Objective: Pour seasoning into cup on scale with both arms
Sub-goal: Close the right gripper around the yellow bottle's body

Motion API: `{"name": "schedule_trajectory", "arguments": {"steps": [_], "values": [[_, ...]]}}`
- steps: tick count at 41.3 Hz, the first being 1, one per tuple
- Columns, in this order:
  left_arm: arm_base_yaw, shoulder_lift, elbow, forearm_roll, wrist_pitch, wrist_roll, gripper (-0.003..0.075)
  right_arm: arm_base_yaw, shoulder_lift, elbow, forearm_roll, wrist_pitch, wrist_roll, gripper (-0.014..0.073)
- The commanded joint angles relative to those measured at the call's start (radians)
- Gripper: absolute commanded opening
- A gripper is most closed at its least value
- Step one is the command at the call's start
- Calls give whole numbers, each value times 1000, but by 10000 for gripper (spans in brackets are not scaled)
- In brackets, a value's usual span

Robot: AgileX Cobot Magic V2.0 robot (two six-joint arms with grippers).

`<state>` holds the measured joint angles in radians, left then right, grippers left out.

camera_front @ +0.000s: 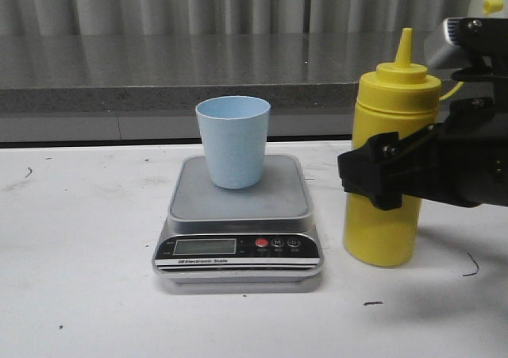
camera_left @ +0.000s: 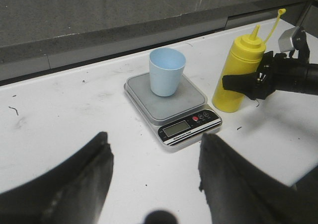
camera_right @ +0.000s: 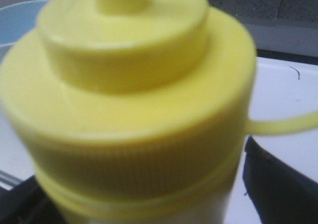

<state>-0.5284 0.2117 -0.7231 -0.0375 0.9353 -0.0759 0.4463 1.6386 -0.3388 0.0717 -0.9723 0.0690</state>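
- Seasoning [camera_front: 389, 167]: tall yellow plastic squeeze bottle, standing upright on the white table [camera_front: 79, 294] just to the right of the scale. Round straight body, a ribbed screw collar, a stepped shoulder and a pointed nozzle. A thin yellow strap leaves the collar and carries a small cap [camera_front: 493, 5], which hangs in the air up and to the right of the nozzle. The right wrist view is filled almost wholly by the collar and shoulder, out of focus.
- Right gripper [camera_front: 381, 175]: black, reaching in from the right at the bottle's mid-height. One finger crosses the front of the body; the other is behind it. The jaws are clamped on the seasoning.
- Cup [camera_front: 233, 140]: small pale blue tumbler, tapered, no handle, matte and faintly speckled. Upright on the steel platform, towards its back edge, nothing showing inside.
- Scale [camera_front: 238, 215]: flat grey-silver unit, rounded rectangular platform, LCD panel with no reading I can make out, red button beside two pale ones, black strip lettered "Electronic Scale". It sits mid-table.
- Left gripper [camera_left: 154, 179]: two black fingers partly open, holding nothing, well short of the scale.
- Grey stone ledge [camera_front: 159, 72]: runs along the back of the table.
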Motion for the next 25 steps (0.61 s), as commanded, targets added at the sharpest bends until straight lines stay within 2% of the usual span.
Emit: {"name": "schedule_trajectory", "arguments": {"steps": [1, 12, 15, 19, 21, 25], "values": [[-5, 14, -23, -4, -78, -9, 388, -2, 19, -32, -13, -152, 17, 654], [-5, 14, -23, -4, -78, -9, 388, -2, 79, -48, -13, -175, 18, 637], [-5, 14, -23, -4, -78, -9, 388, -2, 78, -48, -13, -175, 18, 554], [-5, 14, -23, -4, -78, -9, 388, -2, 78, -48, -13, -174, 19, 381], [-5, 14, -23, -4, -78, -9, 388, -2, 76, -48, -14, -172, 21, 342], [-5, 14, -23, -4, -78, -9, 388, -2, 60, -48, -14, -157, 24, 342]]}}
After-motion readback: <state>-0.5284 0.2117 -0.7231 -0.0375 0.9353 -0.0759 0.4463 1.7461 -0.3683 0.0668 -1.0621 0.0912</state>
